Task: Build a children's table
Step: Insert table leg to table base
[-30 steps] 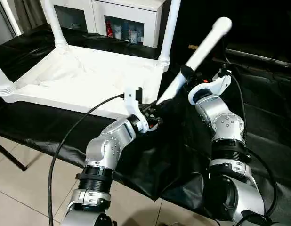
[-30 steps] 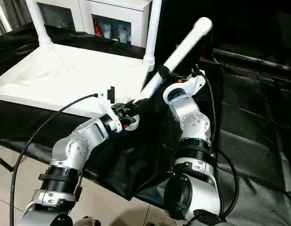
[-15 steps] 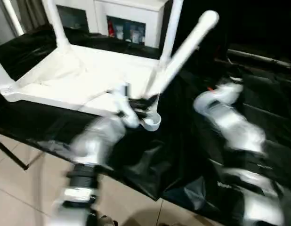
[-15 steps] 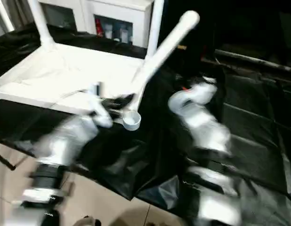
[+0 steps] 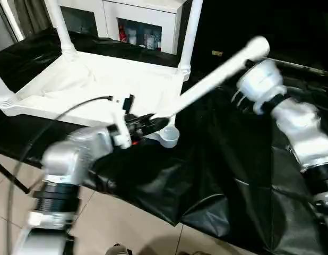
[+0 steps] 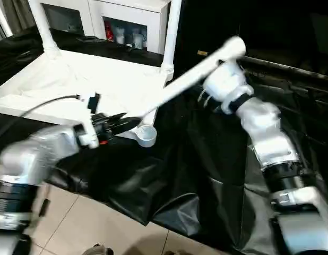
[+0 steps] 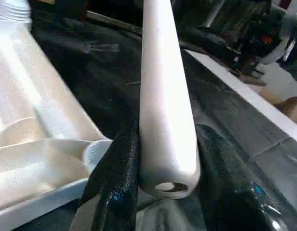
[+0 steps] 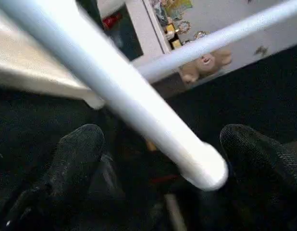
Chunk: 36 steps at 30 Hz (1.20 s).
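item: loose white plastic tubular table leg [image 5: 212,79], long and tapered, held slanting in the air over the near right corner of the top. its low end lies just beside the open round corner socket [image 5: 168,136]; its far rounded tip [image 5: 258,46] points up and to the right.

item: large white rectangular plastic table top [image 5: 95,85], lying underside up on the black-draped work surface [image 5: 222,175]. three white legs stand upright in it: far left [image 5: 60,29], far right [image 5: 189,37], near left [image 5: 0,90]. the near right socket is empty.

item: left gripper [image 7: 160,159], black fingers [image 7: 115,173] clamped on the low end of the loose leg, one on each side of the tube.

item: right gripper [image 8: 153,159], fingers [image 8: 79,149] spread wide apart, the leg's far tip passing between them without contact.

surroundings: white cabinet [image 5: 137,21] with small coloured items behind the top; tiled floor [image 5: 100,218] below the table edge.

step in hand, as judged: fitting the fourth and last leg.

next move, as judged: swing the leg toward upright, centre its end over the empty socket, then press down. the right gripper probably needs to close on the upper shaft to steady the tilt, since a one-ended hold gives poor leverage.
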Tool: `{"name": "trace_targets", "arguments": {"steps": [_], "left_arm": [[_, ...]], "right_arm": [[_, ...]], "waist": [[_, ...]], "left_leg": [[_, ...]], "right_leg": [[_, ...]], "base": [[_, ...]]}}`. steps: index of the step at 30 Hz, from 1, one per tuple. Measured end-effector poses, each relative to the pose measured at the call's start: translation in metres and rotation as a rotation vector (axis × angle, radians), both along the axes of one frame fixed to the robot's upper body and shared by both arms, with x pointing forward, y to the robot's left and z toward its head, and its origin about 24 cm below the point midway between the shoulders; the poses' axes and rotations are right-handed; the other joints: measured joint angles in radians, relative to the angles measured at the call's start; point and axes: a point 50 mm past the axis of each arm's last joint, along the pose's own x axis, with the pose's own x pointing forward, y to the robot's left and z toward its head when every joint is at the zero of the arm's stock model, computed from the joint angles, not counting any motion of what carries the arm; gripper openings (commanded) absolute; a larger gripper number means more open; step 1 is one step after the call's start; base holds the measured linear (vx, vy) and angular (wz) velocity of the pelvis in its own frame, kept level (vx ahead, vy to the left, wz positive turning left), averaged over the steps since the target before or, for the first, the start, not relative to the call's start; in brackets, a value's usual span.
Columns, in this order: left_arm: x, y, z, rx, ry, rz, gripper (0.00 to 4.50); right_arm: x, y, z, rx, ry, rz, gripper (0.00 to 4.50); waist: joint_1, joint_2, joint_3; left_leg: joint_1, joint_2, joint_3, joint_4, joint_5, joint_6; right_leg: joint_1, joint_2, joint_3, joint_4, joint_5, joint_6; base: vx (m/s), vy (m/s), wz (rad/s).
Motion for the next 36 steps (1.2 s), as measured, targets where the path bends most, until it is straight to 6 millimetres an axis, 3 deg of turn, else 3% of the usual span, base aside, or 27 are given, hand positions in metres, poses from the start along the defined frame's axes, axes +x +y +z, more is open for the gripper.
{"name": "trace_targets", "arguments": {"steps": [14, 26, 36], "left_arm": [[-0.013, 0.006, 0.017, 0.027, -0.013, -0.182, 1.36], [-0.018, 0.014, 0.019, 0.057, -0.002, -0.218, 1.36], [-0.018, 0.021, 0.020, 0.075, 0.001, -0.216, 1.36]], "right_arm": [[0.008, -0.018, -0.014, -0.311, -0.103, -0.025, 4.30], [0.009, -0.036, -0.029, -0.370, -0.075, -0.096, 4.30], [0.007, -0.038, -0.033, -0.361, -0.055, -0.087, 3.32]], "waist": [[-0.011, -0.001, 0.000], [-0.034, -0.001, 0.000], [-0.035, -0.001, 0.000]], "left_leg": [[-0.001, 0.000, 0.000, 0.005, 0.000, 0.001], [-0.002, 0.000, 0.000, 0.007, 0.000, 0.001], [-0.002, 0.000, 0.000, 0.007, 0.000, 0.001]], "right_leg": [[-0.001, 0.001, 0.000, 0.004, 0.000, -0.001], [-0.001, 0.001, 0.000, 0.005, 0.001, -0.001], [-0.001, 0.001, 0.000, 0.005, 0.001, -0.001]], "base": [[0.000, 0.000, 0.00], [0.000, 0.000, 0.00], [0.000, 0.000, 0.00]]}}
